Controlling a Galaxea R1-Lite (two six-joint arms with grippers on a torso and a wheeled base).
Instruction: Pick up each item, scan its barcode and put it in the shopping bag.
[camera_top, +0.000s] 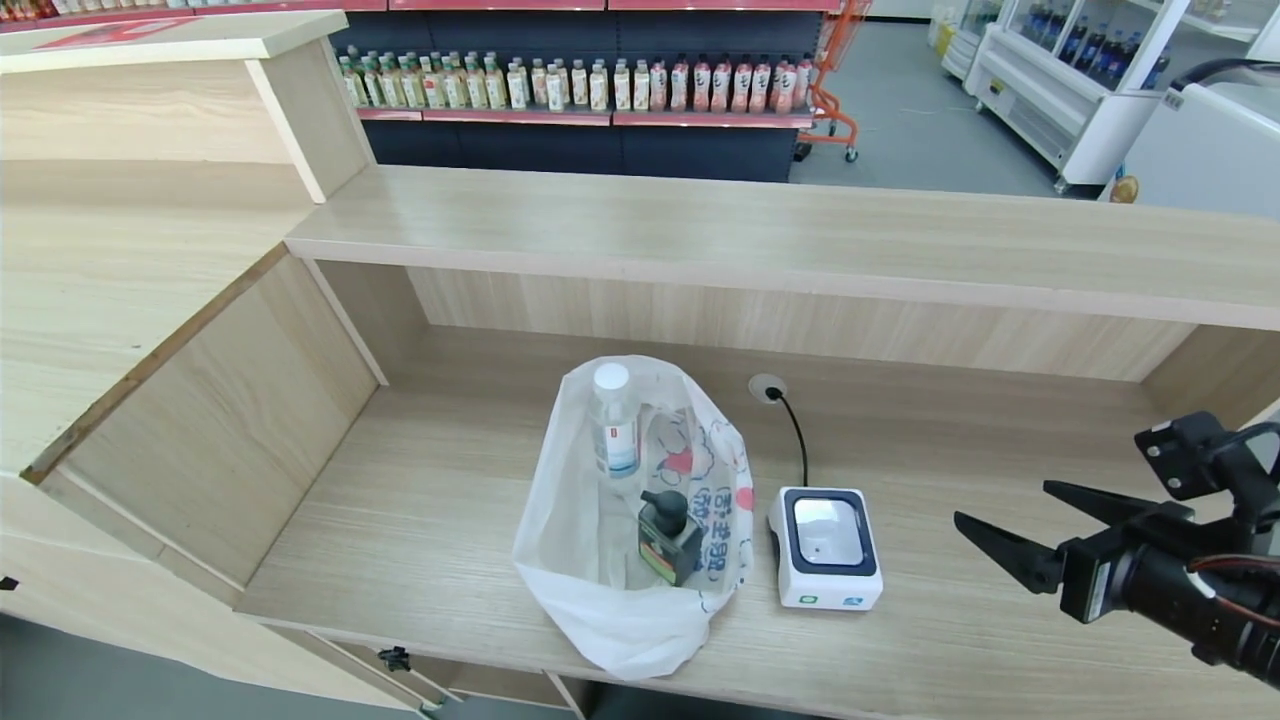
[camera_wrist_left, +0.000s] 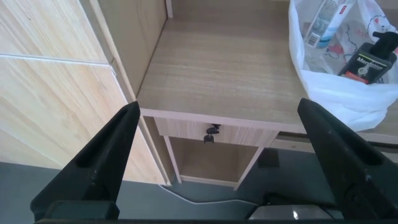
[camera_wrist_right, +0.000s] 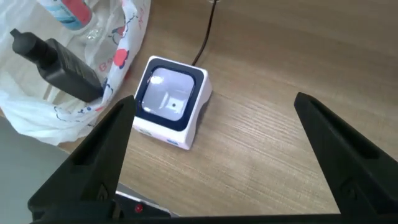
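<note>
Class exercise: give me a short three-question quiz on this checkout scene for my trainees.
1. What shares the shopping bag with the clear bottle? A) dark pump bottle; B) can; C) box.
2. True or false: the right gripper has open, empty fingers.
3. Fill in: the scanner stands on the bag's ___ side (robot's).
Key: 1 A; 2 true; 3 right.
</note>
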